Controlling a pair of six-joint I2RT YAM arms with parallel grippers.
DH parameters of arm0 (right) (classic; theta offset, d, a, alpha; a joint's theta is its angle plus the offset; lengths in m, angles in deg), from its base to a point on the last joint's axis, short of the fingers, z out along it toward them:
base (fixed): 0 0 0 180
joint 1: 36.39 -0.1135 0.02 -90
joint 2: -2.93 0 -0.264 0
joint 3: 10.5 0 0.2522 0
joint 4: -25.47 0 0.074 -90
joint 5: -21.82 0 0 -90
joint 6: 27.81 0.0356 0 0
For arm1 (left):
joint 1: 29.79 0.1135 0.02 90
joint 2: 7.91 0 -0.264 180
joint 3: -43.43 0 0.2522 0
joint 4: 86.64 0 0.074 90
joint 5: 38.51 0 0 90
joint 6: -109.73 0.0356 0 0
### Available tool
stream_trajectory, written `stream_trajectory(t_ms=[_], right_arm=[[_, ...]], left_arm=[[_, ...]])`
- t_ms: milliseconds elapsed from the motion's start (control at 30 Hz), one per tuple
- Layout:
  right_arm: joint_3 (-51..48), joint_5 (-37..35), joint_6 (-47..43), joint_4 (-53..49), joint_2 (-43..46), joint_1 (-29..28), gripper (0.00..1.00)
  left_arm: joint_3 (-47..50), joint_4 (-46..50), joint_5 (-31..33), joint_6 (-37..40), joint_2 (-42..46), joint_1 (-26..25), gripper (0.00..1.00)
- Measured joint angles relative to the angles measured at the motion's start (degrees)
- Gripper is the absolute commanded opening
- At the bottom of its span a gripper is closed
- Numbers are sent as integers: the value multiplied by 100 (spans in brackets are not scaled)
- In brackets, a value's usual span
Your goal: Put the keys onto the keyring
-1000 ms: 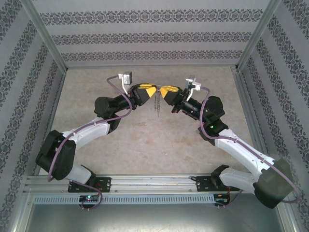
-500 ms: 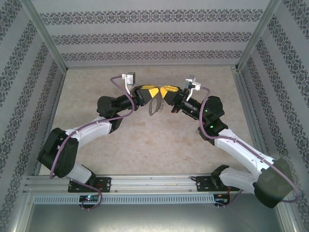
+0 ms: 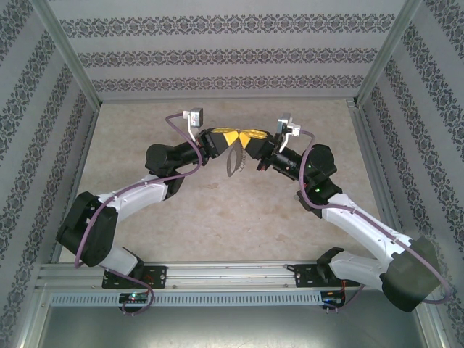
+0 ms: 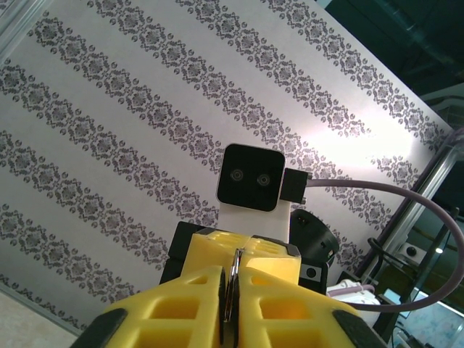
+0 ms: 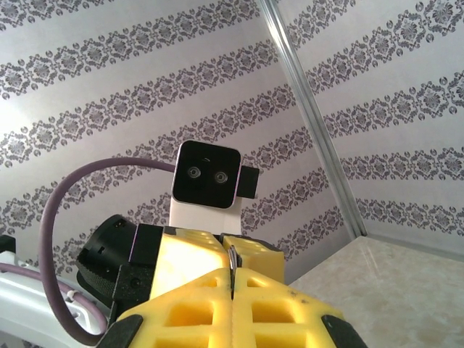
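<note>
Keyring [image 3: 233, 161]: I see it as a grey metal piece hanging in the air at the middle of the scene, toward the far half of the worktop [image 3: 217, 217] and clear of its surface. Its top is caught where my two hands meet, and the rest droops below them, slightly tilted.

The left hand [image 3: 230, 138] comes in from the left and the right hand [image 3: 249, 136] from the right, their yellow tips almost touching each other.

From the left wrist view, the left hand [image 4: 232, 293] is closed, its yellow fingers [image 4: 181, 308] pressed together on a thin bright metal edge of the keyring [image 4: 234, 279] that stands up in the seam between them. Beyond it, the black-faced camera [image 4: 250, 177] on the opposite wrist looks straight back.

From the right wrist view, the right hand [image 5: 232, 283] is likewise clamped on a narrow sliver of metal [image 5: 231, 259] in its seam, with the left wrist's camera [image 5: 209, 174] just behind.

I cannot tell the small key or its tag apart from the hanging metal.
</note>
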Motion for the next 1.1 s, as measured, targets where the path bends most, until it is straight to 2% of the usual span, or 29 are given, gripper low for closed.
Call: stream_trajectory(t_ms=[67,133,167,200,300,400,567,800,1100], right_arm=[[0,0,9,7,2,2,0],[0,-15,24,-9,17,2,23],[-2,-42,26,-57,46,4,37],[-17,-103,11,-146,107,17,46],[-208,-424,7,-466,525,216,55],[-520,-918,142,-807,1123,704,60],[-933,-1534,385,-1320,1731,1272,63],[-1294,-1773,616,-1818,1803,1331,63],[-1386,-1823,748,-1941,1797,1370,63]], left_arm=[[0,-2,11,28,0,0,0],[0,-7,13,125,0,0,0],[0,-4,7,190,2,-2,0],[9,-2,7,295,9,-13,0],[170,46,22,769,140,-26,0],[400,151,42,1405,393,-28,0],[839,146,260,2662,739,-28,0],[1362,90,662,4223,807,-28,0],[1502,61,938,5521,942,-28,0]])
